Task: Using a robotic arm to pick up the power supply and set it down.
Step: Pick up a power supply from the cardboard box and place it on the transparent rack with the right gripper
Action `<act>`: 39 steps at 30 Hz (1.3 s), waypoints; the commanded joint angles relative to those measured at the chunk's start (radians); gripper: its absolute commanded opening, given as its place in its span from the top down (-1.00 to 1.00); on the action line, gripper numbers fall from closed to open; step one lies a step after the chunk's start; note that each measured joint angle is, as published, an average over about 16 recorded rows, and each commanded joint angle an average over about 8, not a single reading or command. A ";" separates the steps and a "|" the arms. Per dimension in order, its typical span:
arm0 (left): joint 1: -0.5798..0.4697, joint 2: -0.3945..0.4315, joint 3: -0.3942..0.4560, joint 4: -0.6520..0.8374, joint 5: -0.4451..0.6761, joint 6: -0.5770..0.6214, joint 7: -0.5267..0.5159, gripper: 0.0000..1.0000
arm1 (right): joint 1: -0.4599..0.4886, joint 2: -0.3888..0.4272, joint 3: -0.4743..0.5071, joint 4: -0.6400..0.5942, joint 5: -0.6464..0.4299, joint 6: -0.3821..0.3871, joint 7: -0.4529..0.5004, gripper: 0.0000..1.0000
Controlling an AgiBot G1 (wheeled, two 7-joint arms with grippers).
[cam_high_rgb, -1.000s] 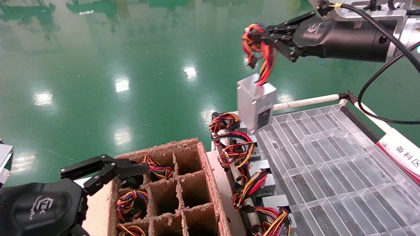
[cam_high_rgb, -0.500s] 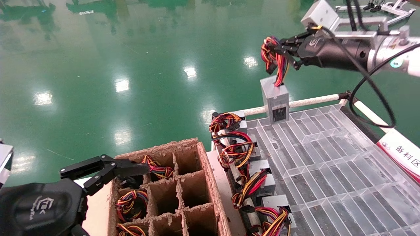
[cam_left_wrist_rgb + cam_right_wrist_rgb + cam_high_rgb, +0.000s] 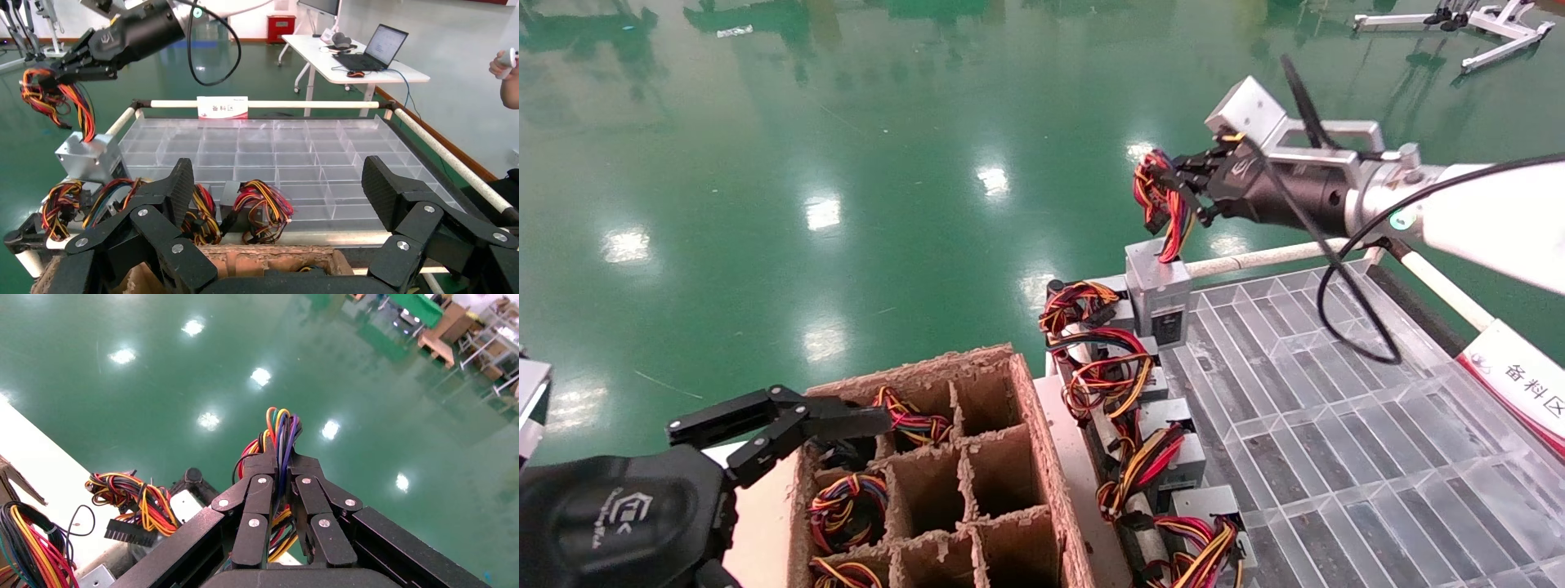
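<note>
The right claw (image 3: 1185, 192) is clamped narrow on the wire bundle (image 3: 1160, 204) of the power supply (image 3: 1158, 287), which hangs below it by those wires alone. From the right wrist camera the metal box itself is hidden under the fingers (image 3: 257, 502); only the coloured wires (image 3: 280, 432) poke out between them. In the head view the box sits upright at the far left corner of the clear plastic tray (image 3: 1336, 408), its dark label facing the camera. Whether its base touches the tray or hangs just above cannot be told. The left wrist camera shows the same box (image 3: 89, 156) tilted at the tray corner, under the right arm (image 3: 134, 33).

Along the tray's left edge runs a row of other power supplies (image 3: 1140, 441) with tangled wires; the nearest ones are cut off by the bottom of the head view. The hanging box is just beside the farthest unit in that row. A white rail (image 3: 1271, 255) crosses behind it.

The left claw (image 3: 789, 420) is spread wide and holds nothing, parked at the far left corner of a cardboard box with dividers (image 3: 977, 457), its tip covering part of one cell. Some cells hold wire bundles (image 3: 846, 506); others look bare. A red and white sign (image 3: 1520, 380) at the tray's right side is cut off by the frame edge. All around is a shiny green floor (image 3: 846, 122).
</note>
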 commanded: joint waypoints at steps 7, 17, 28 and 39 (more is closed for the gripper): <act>0.000 0.000 0.000 0.000 0.000 0.000 0.000 -1.00 | -0.047 -0.016 0.012 -0.010 0.018 0.055 -0.003 1.00; 0.000 0.000 0.000 0.000 0.000 0.000 0.000 -1.00 | -0.092 -0.009 0.023 -0.007 0.034 0.115 -0.017 1.00; 0.000 0.000 0.000 0.000 0.000 0.000 0.000 -1.00 | -0.100 0.006 0.018 0.004 0.027 0.165 -0.040 1.00; 0.000 0.000 0.000 0.000 0.000 0.000 0.000 -1.00 | -0.092 -0.006 0.017 0.015 0.025 0.208 -0.067 1.00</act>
